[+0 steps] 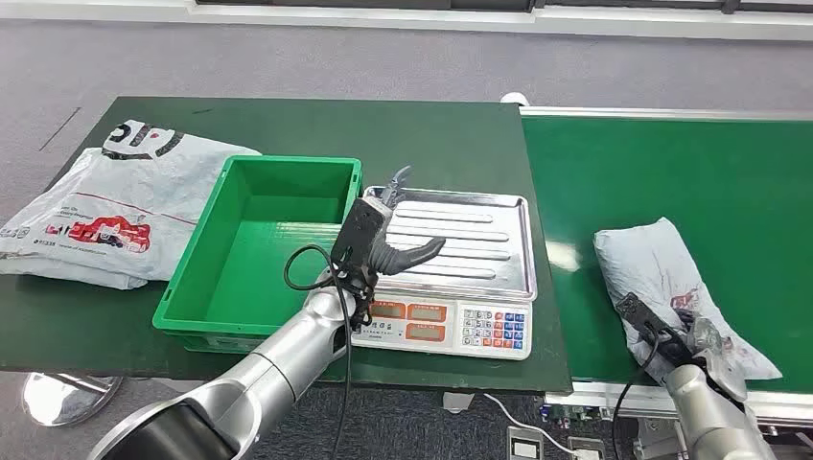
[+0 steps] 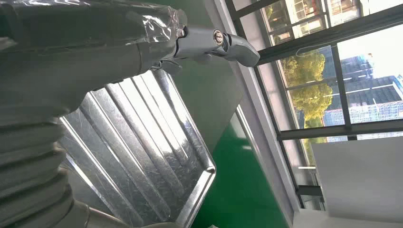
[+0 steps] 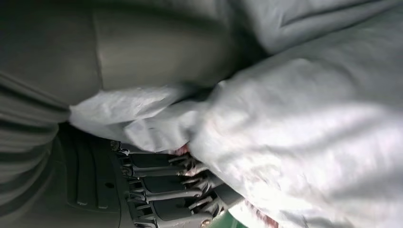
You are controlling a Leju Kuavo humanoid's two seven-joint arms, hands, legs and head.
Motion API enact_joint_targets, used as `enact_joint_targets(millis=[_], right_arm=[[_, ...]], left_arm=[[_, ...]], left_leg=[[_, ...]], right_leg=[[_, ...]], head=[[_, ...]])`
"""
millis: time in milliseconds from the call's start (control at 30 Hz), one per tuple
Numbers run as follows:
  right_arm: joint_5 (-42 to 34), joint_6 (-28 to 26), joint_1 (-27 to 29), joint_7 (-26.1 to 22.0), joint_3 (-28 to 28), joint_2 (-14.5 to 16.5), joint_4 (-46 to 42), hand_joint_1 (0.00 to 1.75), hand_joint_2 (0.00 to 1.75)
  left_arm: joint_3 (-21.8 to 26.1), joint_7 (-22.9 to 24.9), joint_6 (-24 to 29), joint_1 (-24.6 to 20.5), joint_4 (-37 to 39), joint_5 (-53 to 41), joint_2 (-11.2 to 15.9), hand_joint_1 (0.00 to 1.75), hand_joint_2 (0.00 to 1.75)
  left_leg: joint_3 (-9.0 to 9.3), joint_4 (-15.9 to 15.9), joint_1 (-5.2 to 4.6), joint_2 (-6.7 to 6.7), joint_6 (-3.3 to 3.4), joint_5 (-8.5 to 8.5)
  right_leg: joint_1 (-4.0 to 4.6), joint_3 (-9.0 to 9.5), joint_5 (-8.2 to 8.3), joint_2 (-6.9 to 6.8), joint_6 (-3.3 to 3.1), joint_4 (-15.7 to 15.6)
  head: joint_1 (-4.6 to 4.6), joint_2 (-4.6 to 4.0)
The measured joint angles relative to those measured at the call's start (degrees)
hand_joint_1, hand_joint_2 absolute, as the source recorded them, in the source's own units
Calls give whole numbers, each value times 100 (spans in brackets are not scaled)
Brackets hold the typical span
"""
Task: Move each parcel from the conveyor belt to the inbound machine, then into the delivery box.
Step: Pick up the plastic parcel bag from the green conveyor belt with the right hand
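Note:
A grey-white plastic parcel (image 1: 657, 273) lies on the green conveyor belt (image 1: 671, 172) at the right. My right hand (image 1: 683, 340) grips its near end; in the right wrist view the parcel (image 3: 309, 142) is wedged between the thumb and the dark fingers (image 3: 166, 190). My left hand (image 1: 388, 235) hovers open over the near left part of the scale's steel tray (image 1: 470, 240), thumb pointing right and nothing in it. The left wrist view shows the ribbed tray (image 2: 142, 156) just below that hand (image 2: 71, 52). The green delivery box (image 1: 259, 249) stands left of the scale and looks bare inside.
The scale's keypad and displays (image 1: 451, 326) face the table's near edge. A large white printed bag (image 1: 105, 206) lies on the dark table (image 1: 288, 125) left of the box. Grey floor lies beyond the table and belt.

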Motion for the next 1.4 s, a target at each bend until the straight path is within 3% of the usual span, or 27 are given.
enact_joint_targets(millis=[333, 567, 833, 1000, 1167, 1400], right_arm=[[20, -13, -322, -8, -22, 29, 255, 175, 175], [-241, -1637, -413, -912, -26, 201, 43, 175, 175], [-1727, -2739, 115, -2286, 158, 341, -1386, 175, 175], [-2479, -2878, 394, -3082, 256, 355, -2297, 175, 175], [-2756, -2885, 495, -3504, 269, 438, -2954, 175, 175], [-2861, -2885, 547, -3372, 717, 592, -3446, 175, 175]], left_arm=[[253, 10, 0, 1, -3, -221, -4, 0, 175], [580, -16, 46, 24, -24, -544, -13, 0, 175], [1009, -115, 63, 97, -33, -952, -20, 0, 175], [1199, -157, 122, 134, -33, -1110, -29, 0, 175], [1269, -192, 195, 164, -33, -1252, -59, 0, 175], [1371, -183, 114, 165, -42, -1254, -138, 0, 175]], left_leg=[[3, 0, 0, 1, 0, 4], [-3, 0, -3, -3, 0, 5], [-10, -1, -3, -18, 0, 3], [-12, -1, -3, -16, 0, 2], [-12, -1, -3, -15, 0, 3], [-11, -1, -3, -11, -1, 4]], right_leg=[[-1, 4, 5, 0, 0, 0], [-3, -1, 7, -1, 1, 2], [-4, -5, 0, -15, 0, 2], [-4, -7, -1, -13, 1, 1], [-4, -7, -1, -13, 1, 2], [-4, -8, 0, -9, 0, 2]], head=[[0, 0], [0, 0], [0, 0], [0, 0], [0, 0], [0, 0]])
